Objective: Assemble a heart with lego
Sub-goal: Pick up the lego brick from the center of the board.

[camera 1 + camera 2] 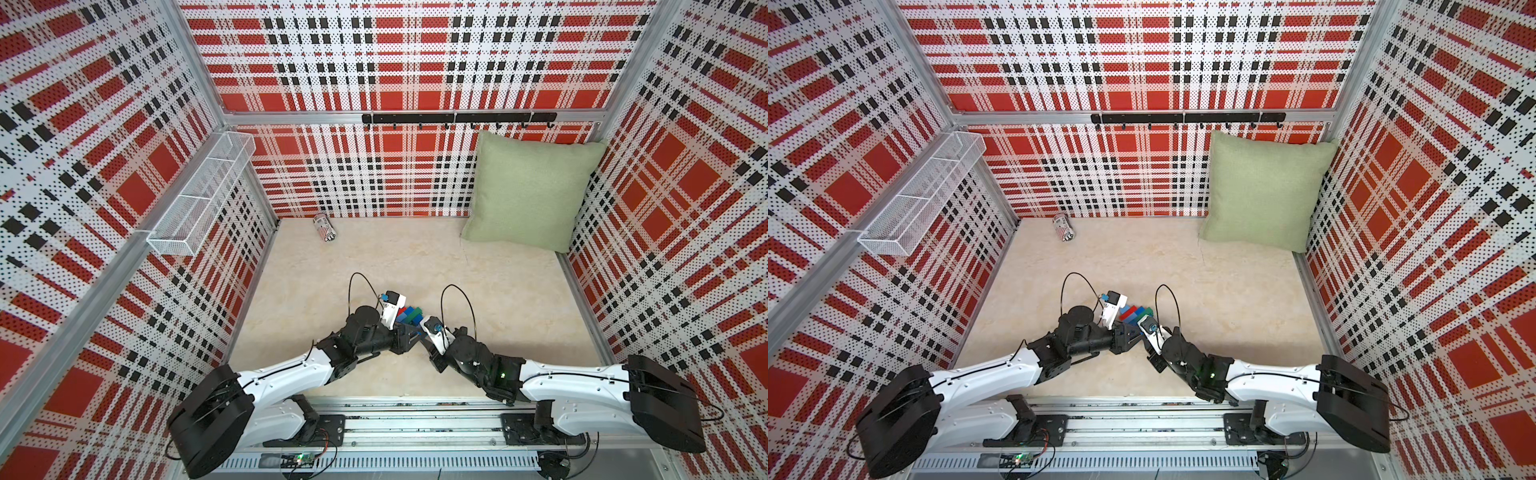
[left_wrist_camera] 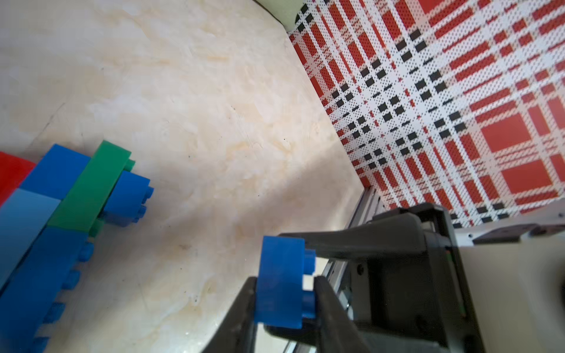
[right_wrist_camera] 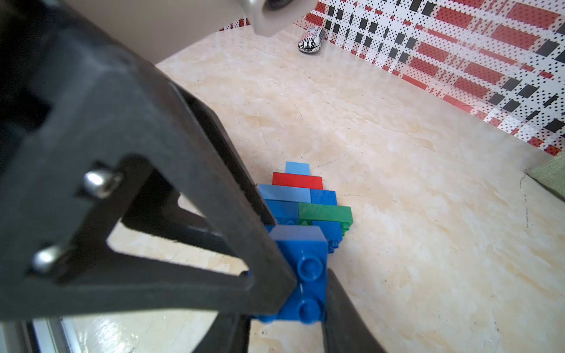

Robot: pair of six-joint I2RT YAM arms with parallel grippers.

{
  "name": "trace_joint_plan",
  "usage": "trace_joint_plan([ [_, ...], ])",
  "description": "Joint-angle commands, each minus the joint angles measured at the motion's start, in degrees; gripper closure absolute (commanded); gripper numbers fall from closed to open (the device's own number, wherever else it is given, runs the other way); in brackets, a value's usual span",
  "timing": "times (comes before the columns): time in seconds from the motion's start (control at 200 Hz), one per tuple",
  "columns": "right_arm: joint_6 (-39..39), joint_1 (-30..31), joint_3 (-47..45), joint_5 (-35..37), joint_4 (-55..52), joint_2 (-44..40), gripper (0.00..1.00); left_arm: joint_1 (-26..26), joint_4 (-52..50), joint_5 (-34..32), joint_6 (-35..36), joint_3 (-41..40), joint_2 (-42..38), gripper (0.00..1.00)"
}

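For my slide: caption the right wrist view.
Left gripper and right gripper clamp one square blue brick near the heart.

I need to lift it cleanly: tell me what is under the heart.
The heart lies flat on the tabletop; nothing else shows at its edges. Its own body hides the contact, so anything thin beneath cannot be seen.

the heart (image 1: 410, 313) is partly hidden in both top views, cut off in the left wrist view.
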Motion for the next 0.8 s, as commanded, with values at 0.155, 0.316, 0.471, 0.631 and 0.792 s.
trace_joint_plan([
  [0.155, -0.1, 0.3, 0.4, 2.0, -0.6, -1.8, 0.44, 0.1, -1.4, -3.4, 2.6, 1.1, -1.9, 0.88],
  [0.316, 4.0, -1.2, -0.1, -1.1, -5.8, -6.6, 0.19, -1.7, -11.0, -16.9, 9.7, 3.5, -0.6, 0.89],
  [0.471, 13.7, -6.6, -2.0, -7.6, -13.8, -13.4, 0.15, -5.0, -13.2, -26.9, 15.3, 2.6, 2.3, 0.90],
  [0.631, 24.8, -12.9, -1.4, -10.2, -22.4, -17.5, 0.18, -9.9, -11.0, -33.7, 19.1, 1.6, 5.4, 0.90],
  [0.792, 32.0, -15.5, -2.6, -10.7, -23.2, -19.6, 0.21, -13.2, -9.2, -41.4, 21.4, 1.3, 9.3, 0.90],
])
